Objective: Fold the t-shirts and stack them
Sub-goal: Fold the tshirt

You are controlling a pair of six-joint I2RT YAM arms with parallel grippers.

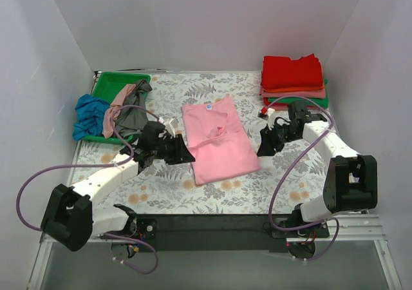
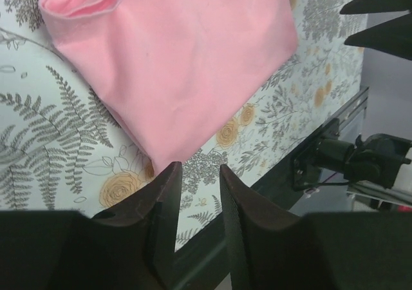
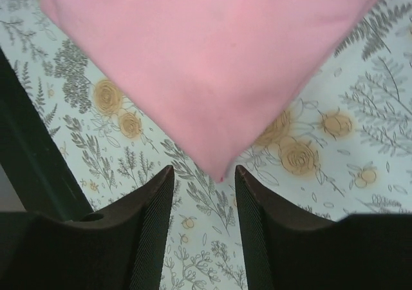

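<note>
A light pink t-shirt lies partly folded in the middle of the floral table, a small label at its neck. My left gripper sits at the shirt's left edge. In the left wrist view it is open by a narrow gap with only table between the fingers, and the pink cloth ends just past the tips. My right gripper stands off the shirt's right edge. It is open and empty, with a corner of the pink shirt pointing at the gap.
Folded shirts are stacked at the back right, red on top of salmon and green. A bright green tray at the back left holds crumpled grey and salmon shirts, and a blue shirt lies at its left. A black rail runs along the near edge.
</note>
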